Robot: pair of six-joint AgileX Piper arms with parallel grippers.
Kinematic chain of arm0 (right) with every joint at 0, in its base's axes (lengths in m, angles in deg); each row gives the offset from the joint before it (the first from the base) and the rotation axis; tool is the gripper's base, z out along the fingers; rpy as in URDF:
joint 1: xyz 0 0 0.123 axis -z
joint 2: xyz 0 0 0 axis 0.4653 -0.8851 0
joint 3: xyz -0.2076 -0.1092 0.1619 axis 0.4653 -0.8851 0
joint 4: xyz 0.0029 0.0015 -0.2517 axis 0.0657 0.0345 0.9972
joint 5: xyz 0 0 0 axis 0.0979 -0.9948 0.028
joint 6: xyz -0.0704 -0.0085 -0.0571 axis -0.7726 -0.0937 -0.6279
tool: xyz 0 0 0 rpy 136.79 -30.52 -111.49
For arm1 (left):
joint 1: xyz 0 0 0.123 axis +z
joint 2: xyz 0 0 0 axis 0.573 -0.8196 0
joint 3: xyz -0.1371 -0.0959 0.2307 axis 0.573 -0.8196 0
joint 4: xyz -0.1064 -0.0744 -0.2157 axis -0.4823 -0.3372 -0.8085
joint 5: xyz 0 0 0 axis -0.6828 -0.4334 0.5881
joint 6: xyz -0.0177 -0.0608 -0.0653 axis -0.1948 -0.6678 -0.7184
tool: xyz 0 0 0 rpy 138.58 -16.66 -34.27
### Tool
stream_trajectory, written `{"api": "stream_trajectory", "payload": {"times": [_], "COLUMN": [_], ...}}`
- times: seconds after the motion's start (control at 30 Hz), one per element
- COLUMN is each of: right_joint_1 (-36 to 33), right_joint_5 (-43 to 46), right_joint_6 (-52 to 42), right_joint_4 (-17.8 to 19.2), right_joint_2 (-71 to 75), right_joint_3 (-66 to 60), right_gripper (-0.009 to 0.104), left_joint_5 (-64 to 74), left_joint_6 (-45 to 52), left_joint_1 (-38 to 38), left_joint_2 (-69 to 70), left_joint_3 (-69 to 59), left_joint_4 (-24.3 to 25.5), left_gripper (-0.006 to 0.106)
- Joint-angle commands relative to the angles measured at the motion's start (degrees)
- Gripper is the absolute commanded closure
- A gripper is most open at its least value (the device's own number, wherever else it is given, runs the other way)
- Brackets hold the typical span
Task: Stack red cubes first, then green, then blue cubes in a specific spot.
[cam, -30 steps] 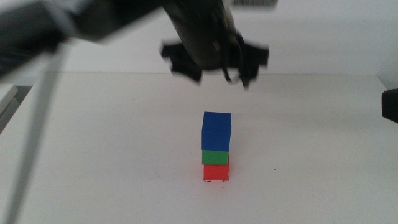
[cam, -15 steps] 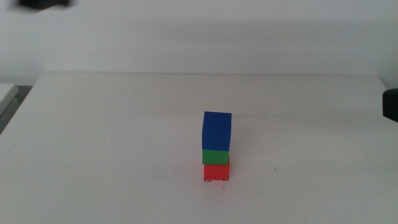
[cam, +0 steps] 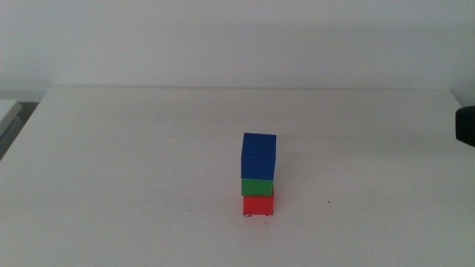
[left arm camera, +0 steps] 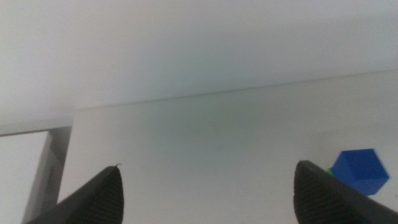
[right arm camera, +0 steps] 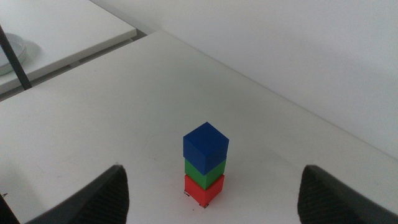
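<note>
A stack of three cubes stands on the white table near the middle. The red cube (cam: 258,205) is at the bottom, the green cube (cam: 257,186) on it, the blue cube (cam: 258,156) on top. The stack also shows in the right wrist view: red cube (right arm camera: 203,189), green cube (right arm camera: 204,171), blue cube (right arm camera: 206,145). The left wrist view shows the blue cube (left arm camera: 360,170) with a sliver of green beside it. My left gripper (left arm camera: 208,190) is open, empty and out of the middle view. My right gripper (right arm camera: 213,196) is open, empty and back from the stack.
The white table (cam: 133,163) ends at a far edge against a pale wall. A dark part of the right arm (cam: 466,124) shows at the middle view's right edge. A lower white surface (right arm camera: 56,37) with a dark pole lies beside the table.
The left arm, above the stack a second ago, has risen and withdrawn to the upper left and left the middle view. The stack has not moved.
</note>
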Motion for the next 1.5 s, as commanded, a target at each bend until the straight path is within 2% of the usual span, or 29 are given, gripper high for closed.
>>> {"api": "stream_trajectory", "payload": {"times": [0.0,0.27,0.33,0.37,0.43,0.5,0.57,0.6,0.63,0.77,0.97,1.07,1.2,1.47], "right_joint_1": [0.41,0.41,0.41,0.54,0.84,2.14,4.69,6.58,8.33,18.91,32.06,36.76,40.01,40.11], "right_joint_5": [0.57,0.57,2.07,4.37,12.68,26.89,41.04,44.48,45.27,44.01,43.3,42.09,39.33,38.86], "right_joint_6": [-0.46,-0.46,-0.22,-0.22,-0.22,-0.22,-0.22,-0.22,-0.22,-0.22,-0.22,-0.22,-0.22,-0.22], "right_joint_4": [0.03,0.03,0.71,-0.39,-2.88,-5.33,-10.65,-13.41,-13.85,-6.0,-4.96,-2.42,-2.33,-2.27], "right_joint_2": [0.16,0.16,0.28,0.66,1.87,3.3,4.95,6.13,7.27,16.87,33.07,39.28,41.11,41.11], "right_joint_3": [-0.3,-0.3,-1.61,-2.92,-7.36,-15.01,-23.84,-28.58,-32.85,-46.64,-57.55,-60.17,-62.02,-62.02], "right_gripper": [0.002,0.002,0.002,0.002,0.002,0.002,0.002,0.002,0.002,0.002,0.002,0.002,0.002,0.002], "left_joint_5": [-1.18,-1.18,-1.59,-2.38,-6.8,-14.49,-24.25,-29.27,-33.3,-41.84,-50.33,-51.73,-54.05,-53.08], "left_joint_6": [0.01,0.14,0.14,0.14,0.14,0.14,0.14,0.14,0.14,0.14,0.27,0.27,0.27,0.36], "left_joint_1": [0.08,0.08,0.08,0.08,0.08,0.08,0.08,0.08,0.08,0.08,0.08,0.08,0.08,0.08], "left_joint_2": [0.83,0.7,0.7,0.7,2.13,5.37,9.36,12.19,14.63,22.7,32.96,36.4,41.26,42.03], "left_joint_3": [-0.23,-0.23,-1.5,-2.48,-6.74,-13.97,-22.08,-26.7,-31.05,-44.54,-57.63,-61.87,-67.07,-70.14], "left_joint_4": [-1.45,-1.05,2.83,4.27,5.27,4.26,1.82,0.89,0.89,0.05,-0.73,-2.77,-3.1,-3.0], "left_gripper": [0.007,0.007,0.007,0.007,0.007,0.007,0.007,0.007,0.007,0.007,0.007,0.007,0.007,0.007]}}
